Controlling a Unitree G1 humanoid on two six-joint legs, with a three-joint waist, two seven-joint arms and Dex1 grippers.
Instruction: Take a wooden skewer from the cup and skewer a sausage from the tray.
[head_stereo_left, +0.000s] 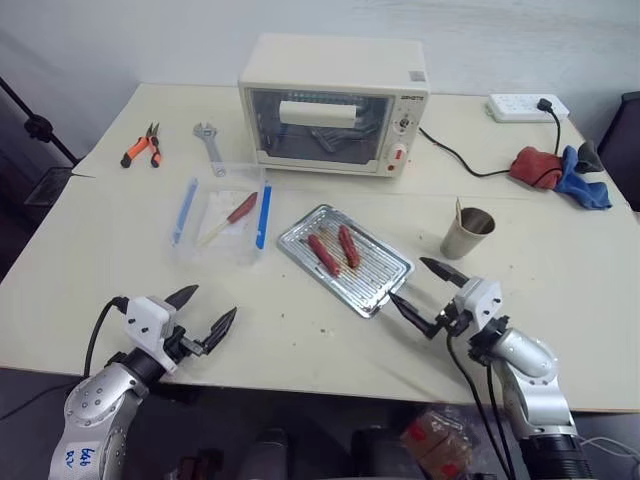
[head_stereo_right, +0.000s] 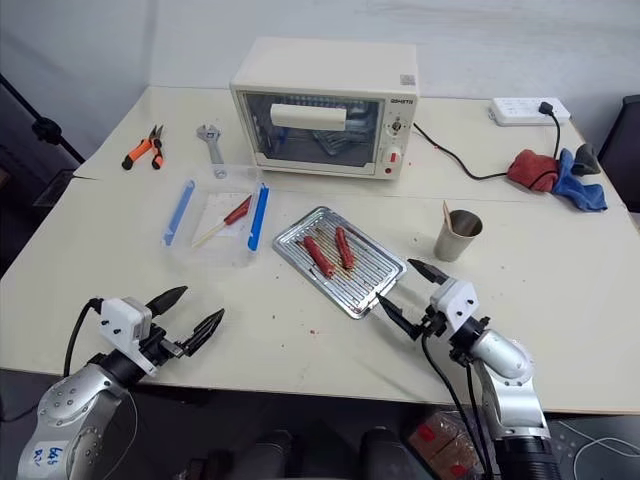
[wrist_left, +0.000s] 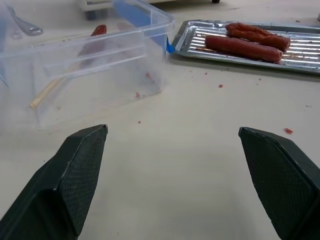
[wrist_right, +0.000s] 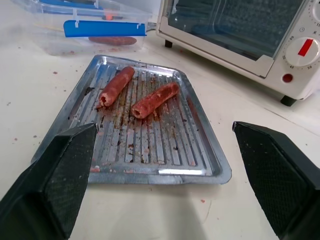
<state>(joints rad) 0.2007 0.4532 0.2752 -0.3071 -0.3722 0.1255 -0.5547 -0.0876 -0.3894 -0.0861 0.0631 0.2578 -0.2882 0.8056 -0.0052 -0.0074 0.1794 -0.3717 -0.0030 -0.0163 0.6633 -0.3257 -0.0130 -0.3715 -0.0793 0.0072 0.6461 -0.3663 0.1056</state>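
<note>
Both grippers hang low over the near edge of the table (head_stereo_left: 90, 250) with nothing in them. The left gripper (head_stereo_left: 208, 315) has its jaws spread wide in front of the clear box (head_stereo_left: 222, 215), and the right gripper (head_stereo_left: 428, 293) is just as wide open, its fingers framing the near corner of the tray (head_stereo_left: 372, 296). The tray sits slantwise in the middle of the table, its ribbed floor greasy and speckled with crumbs, and two sausages lie side by side on its far half; the sausage (head_stereo_left: 323, 256) nearer the box and its twin (head_stereo_left: 348, 246) are almost parallel, close but not touching. To the right of the tray, well apart from it, stands the cup (head_stereo_left: 466, 232), with the skewer (head_stereo_left: 459, 212) standing in it, poking up over the rim. Inside the box lies a sausage on a stick (head_stereo_left: 240, 208). Behind everything is a cream toaster oven (head_stereo_left: 333, 104); there is small dark lettering at the top of its control panel, too small to read. Pliers (head_stereo_left: 141, 146) and a wrench (head_stereo_left: 210, 145) lie at the far left, a power strip (head_stereo_left: 527, 107) and a heap of rags (head_stereo_left: 560, 170) at the far right.
</note>
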